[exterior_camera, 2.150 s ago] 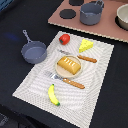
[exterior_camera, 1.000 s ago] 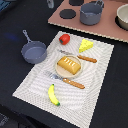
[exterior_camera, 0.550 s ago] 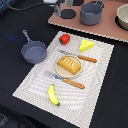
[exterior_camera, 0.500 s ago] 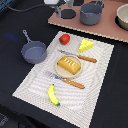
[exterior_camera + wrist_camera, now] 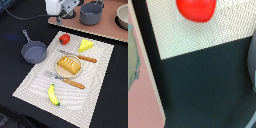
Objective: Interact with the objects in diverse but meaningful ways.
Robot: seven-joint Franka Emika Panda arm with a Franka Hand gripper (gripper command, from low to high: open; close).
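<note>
Hovering gripper [image 5: 59,21] above the tomato [image 5: 64,38], approach step; jaws open. Next likely calling for descent centred over it.

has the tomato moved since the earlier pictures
No. The tomato sits at the same corner of the placemat, beside the cheese wedge, as before.

The placemat [image 5: 95,85] lies on the table. At its centre, the bread loaf [image 5: 69,64] rests on the plate [image 5: 59,72]. The knife [image 5: 80,57] lies behind the plate, the fork [image 5: 66,80] before it. The tomato [image 5: 64,38] and cheese wedge [image 5: 86,45] occupy the far edge; the banana [image 5: 52,95] occupies the near edge. The pan [image 5: 33,51] sits at the exterior view's left.
</note>
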